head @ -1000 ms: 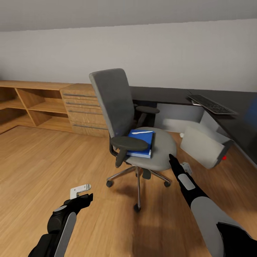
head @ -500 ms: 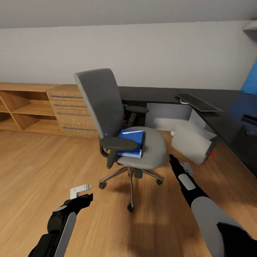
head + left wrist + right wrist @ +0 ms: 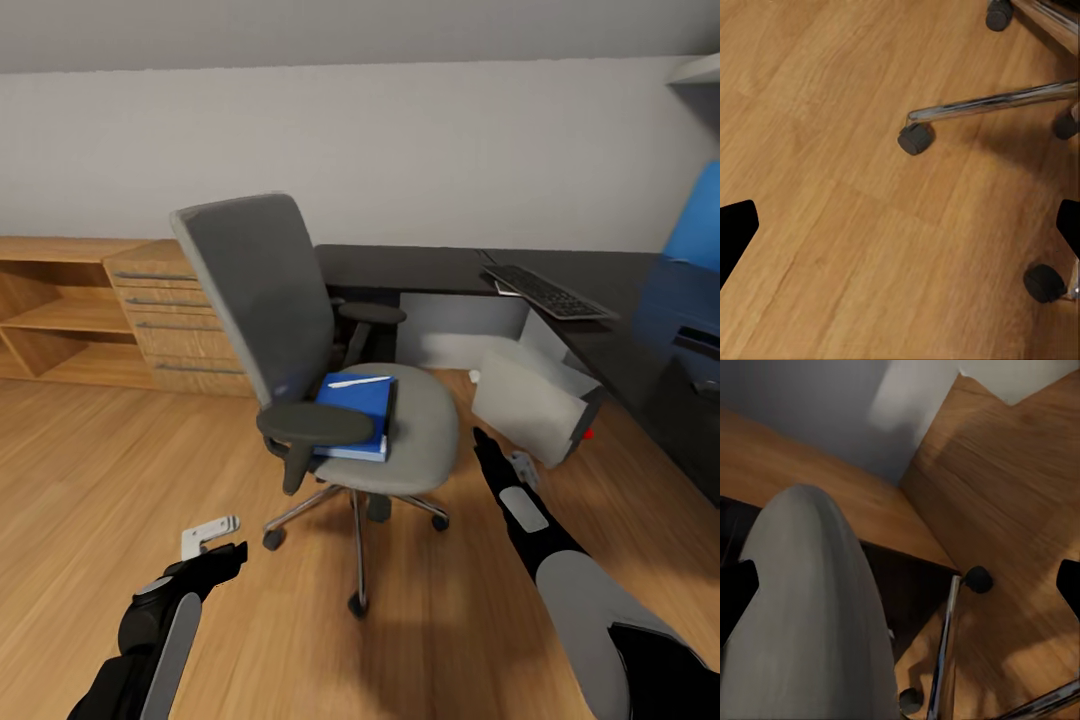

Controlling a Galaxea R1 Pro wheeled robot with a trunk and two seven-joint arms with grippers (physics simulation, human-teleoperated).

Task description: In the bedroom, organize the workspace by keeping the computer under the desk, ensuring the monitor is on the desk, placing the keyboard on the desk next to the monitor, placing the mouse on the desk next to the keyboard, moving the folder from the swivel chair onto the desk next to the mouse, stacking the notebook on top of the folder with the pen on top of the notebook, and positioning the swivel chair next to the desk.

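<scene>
The grey swivel chair [image 3: 300, 330] stands mid-floor, its chrome base [image 3: 997, 101] just ahead of my left gripper [image 3: 222, 542], which hangs open and empty low over the floor. On the seat lies the blue folder [image 3: 355, 412] with the white pen [image 3: 360, 381] on top. A thin dark edge runs beside the folder; I cannot tell whether it is the notebook. My right gripper [image 3: 500, 455] is open beside the seat's rim [image 3: 810, 615]. The keyboard [image 3: 545, 290] rests on the black desk [image 3: 420, 265]. The computer [image 3: 530, 405] sits tilted on the floor by the desk. Dark objects, likely the monitor's base and the mouse, show on the desk at the right edge.
A light wooden drawer chest [image 3: 185, 320] and open shelves [image 3: 50, 330] line the back wall at left. A blue panel [image 3: 695, 215] rises behind the desk at right. Wooden floor [image 3: 100, 470] stretches left of the chair.
The whole picture has slid left, so the camera has turned right, bringing more desk and the blue panel into view. Both grippers keep their pose; the left one sits slightly further left.
</scene>
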